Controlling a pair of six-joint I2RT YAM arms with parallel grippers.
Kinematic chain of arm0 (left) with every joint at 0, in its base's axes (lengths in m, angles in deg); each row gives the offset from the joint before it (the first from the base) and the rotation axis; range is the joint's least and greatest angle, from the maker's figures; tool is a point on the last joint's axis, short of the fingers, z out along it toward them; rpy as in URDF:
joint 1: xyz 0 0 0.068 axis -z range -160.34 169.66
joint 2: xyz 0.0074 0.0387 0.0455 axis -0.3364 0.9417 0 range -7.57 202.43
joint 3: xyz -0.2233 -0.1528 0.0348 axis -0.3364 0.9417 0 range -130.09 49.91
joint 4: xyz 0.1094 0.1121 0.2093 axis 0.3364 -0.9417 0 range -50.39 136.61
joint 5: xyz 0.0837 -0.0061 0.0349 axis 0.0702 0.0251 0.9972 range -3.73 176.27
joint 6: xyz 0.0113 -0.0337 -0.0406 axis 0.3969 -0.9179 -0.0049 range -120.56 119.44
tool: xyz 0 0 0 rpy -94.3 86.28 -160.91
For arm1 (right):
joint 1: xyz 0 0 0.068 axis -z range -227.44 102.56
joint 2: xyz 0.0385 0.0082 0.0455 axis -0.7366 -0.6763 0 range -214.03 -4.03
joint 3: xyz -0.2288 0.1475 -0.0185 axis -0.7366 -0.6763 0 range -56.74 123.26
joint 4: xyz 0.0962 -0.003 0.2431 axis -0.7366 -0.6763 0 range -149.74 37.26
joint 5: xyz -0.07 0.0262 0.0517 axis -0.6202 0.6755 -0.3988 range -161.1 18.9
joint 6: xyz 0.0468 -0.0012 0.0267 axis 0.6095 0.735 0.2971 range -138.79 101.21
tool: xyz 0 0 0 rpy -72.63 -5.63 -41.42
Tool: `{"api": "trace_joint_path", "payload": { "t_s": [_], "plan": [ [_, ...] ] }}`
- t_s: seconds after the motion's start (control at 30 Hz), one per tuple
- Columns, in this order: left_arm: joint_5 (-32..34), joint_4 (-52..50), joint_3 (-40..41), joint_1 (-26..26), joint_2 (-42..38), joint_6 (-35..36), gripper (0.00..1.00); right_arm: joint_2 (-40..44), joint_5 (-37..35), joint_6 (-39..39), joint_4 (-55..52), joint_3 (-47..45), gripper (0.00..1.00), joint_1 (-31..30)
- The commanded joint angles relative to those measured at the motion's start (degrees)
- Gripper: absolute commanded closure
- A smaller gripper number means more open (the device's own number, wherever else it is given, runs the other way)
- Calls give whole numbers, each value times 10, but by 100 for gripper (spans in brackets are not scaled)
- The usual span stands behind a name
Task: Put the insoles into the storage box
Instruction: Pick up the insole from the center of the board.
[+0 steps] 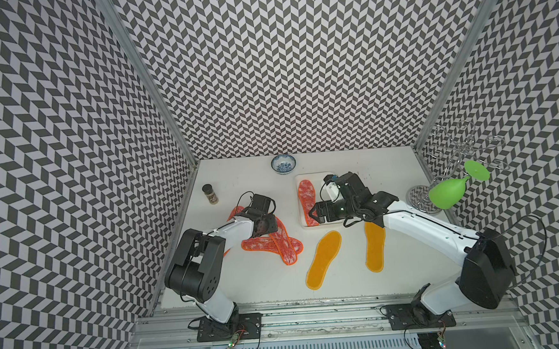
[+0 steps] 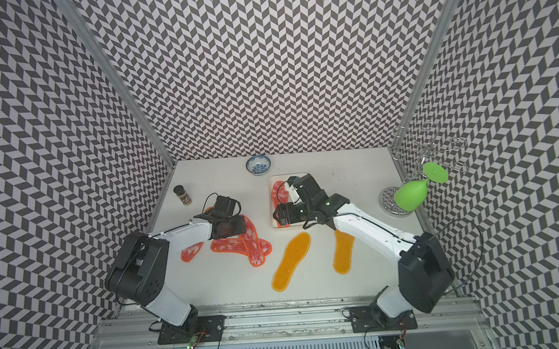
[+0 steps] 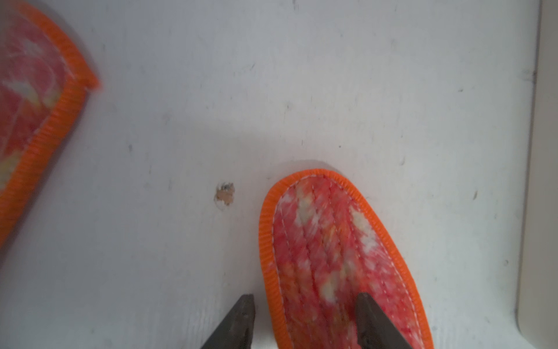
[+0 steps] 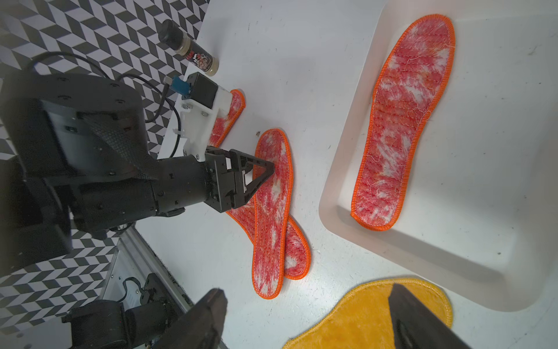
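Two yellow insoles [image 1: 323, 260] lie near the desk's [image 1: 265, 282] front edge. Behind them, toward the left edge, lie crossed red insoles [image 1: 284, 244]. The left gripper's [image 3: 305, 302] fingers stand apart, astride the top one's rim. Farther back, the right gripper [image 1: 313, 214] hangs spread and empty over the storage box's [image 1: 316, 177] near edge. One red insole [image 1: 307, 197] lies inside.

Mottled red-white foot-shaped cloth insole [image 4: 404, 121]: fuzzy nap, quilted stitch rows w/ loose threads; orange edge = ribbed thread. Plain yellow-orange plush insole [image 4: 362, 314]: soft terry-like pile. Shallow white plastic tray [image 4: 332, 181]: smooth, semi-matt, few scuffs. White tabletop [image 3: 302, 90]: matt coat, scratched, sm. chip showing brown. Small blue-white patterned bowl [image 1: 283, 164]: glazed, glossy. Green plastic goblet [image 1: 447, 191]: smooth, satin. Chromed wire rack [image 1: 417, 195]: metal, mirror-bright base.
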Motion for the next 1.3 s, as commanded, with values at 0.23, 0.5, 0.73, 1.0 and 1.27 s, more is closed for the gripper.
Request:
{"api": "trace_joint_path", "payload": {
  "t_s": [0.23,0.5,0.73,1.0,1.27],
  "plan": [
    [37,-17,21,25,38,5,55,-11,15,5,30,0,14,-4],
    [44,-11,51,44,59,-12,71,-11,22,7,33,-5,14,-3],
    [39,-13,51,44,52,-11,100,-12,28,16,45,-14,14,-3],
    [41,-55,10,42,-17,2,100,-10,40,32,66,-22,14,-2],
    [13,-97,-48,19,-101,19,100,-13,99,58,119,-30,16,2]
  ]
}}
